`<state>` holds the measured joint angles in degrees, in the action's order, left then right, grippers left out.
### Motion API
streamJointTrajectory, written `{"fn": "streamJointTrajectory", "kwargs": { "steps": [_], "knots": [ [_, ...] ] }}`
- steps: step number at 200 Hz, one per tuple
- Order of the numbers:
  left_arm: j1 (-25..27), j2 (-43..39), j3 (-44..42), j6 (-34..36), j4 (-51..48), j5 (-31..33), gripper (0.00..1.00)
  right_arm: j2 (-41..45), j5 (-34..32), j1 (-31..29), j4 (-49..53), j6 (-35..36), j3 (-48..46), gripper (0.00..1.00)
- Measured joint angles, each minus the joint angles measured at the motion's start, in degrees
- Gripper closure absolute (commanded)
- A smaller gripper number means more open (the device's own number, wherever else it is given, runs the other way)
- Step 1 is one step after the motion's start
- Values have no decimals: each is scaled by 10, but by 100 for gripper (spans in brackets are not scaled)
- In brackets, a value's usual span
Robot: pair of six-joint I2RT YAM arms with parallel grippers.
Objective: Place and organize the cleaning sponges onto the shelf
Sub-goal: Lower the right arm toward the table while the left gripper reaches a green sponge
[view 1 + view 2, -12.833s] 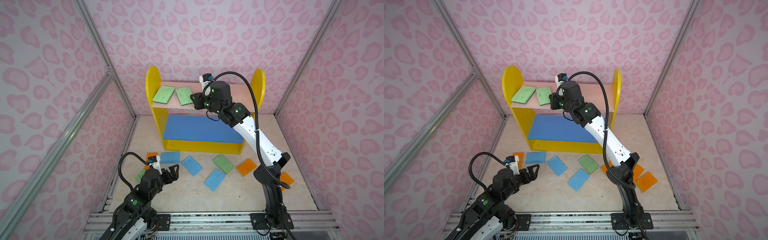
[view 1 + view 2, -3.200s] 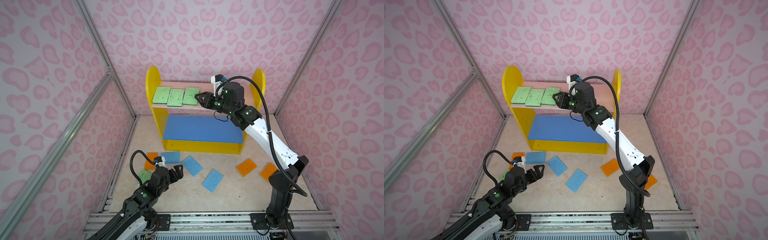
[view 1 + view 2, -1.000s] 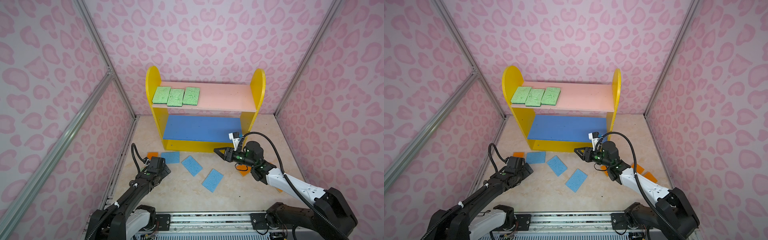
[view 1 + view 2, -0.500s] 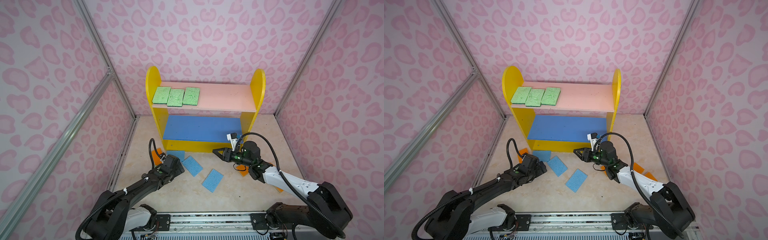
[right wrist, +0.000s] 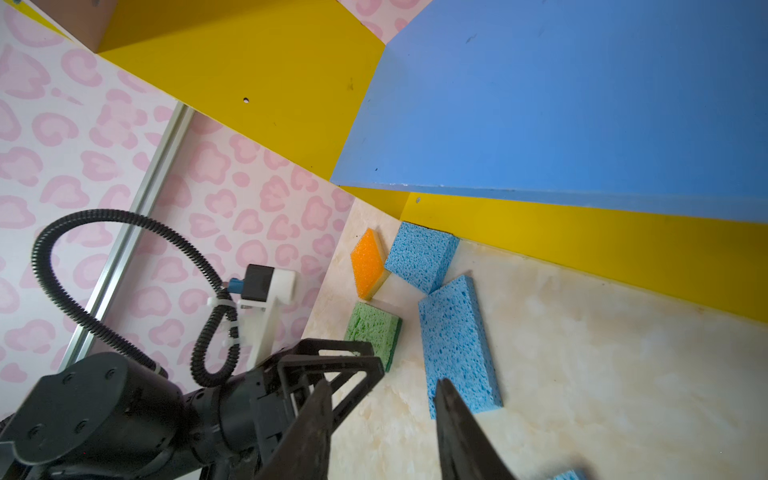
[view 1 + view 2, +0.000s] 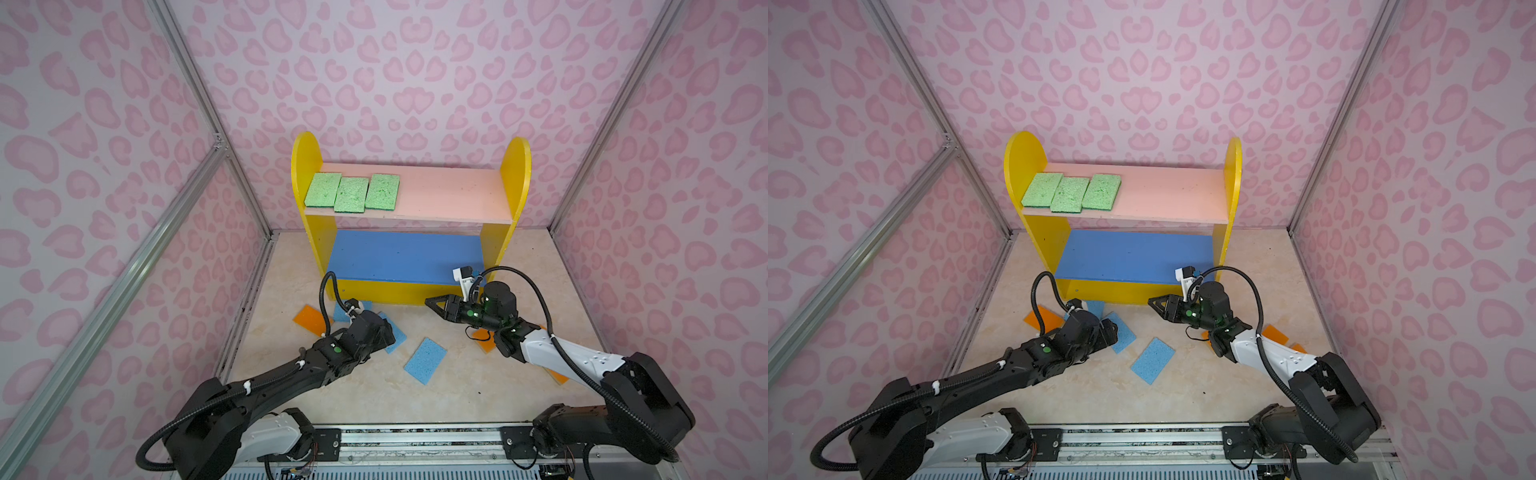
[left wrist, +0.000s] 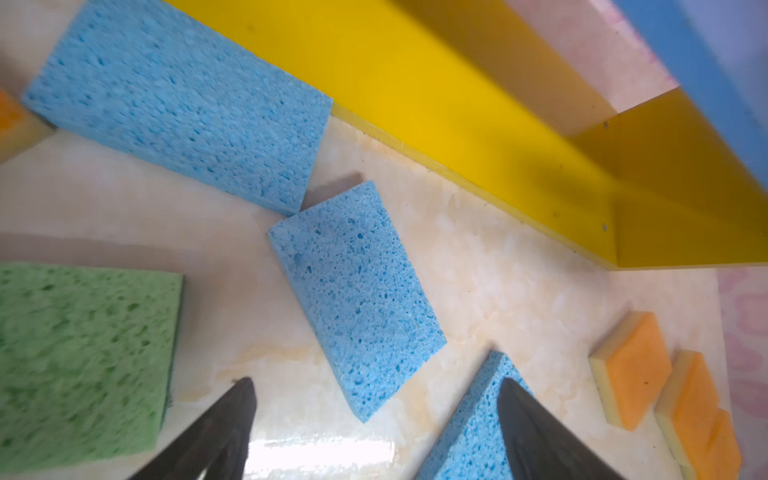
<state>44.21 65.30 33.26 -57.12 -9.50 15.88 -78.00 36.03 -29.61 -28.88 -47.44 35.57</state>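
At the lower centre of both top views, the left arm (image 6: 291, 374) covered parts of two blue sponges (image 6: 398, 337). The left fingers (image 7: 224, 428) and right fingers (image 5: 311, 432) stood spread, empty. Three green sponges (image 6: 351, 194) lay on the shelf (image 6: 515, 178); orange sponges (image 6: 484, 343) peeked from beneath the right arm (image 6: 561, 357).

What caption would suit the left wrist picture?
Open left gripper over a light blue sponge, near the yellow shelf base.
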Motion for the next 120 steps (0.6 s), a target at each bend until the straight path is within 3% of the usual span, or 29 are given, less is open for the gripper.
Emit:
{"fn": "streamJointTrajectory", "kwargs": {
  "steps": [28,59,120],
  "knots": [
    [-45,-106,-63,-2,-27,10,13,-15,-2,-5,0,0,3,58],
    [-149,-225,-133,3,-65,3,13,-34,-8,-29,-1,1,19,58],
    [-302,-250,-162,49,-82,-35,12,-78,-33,-88,-9,0,33,58]
  ]
}}
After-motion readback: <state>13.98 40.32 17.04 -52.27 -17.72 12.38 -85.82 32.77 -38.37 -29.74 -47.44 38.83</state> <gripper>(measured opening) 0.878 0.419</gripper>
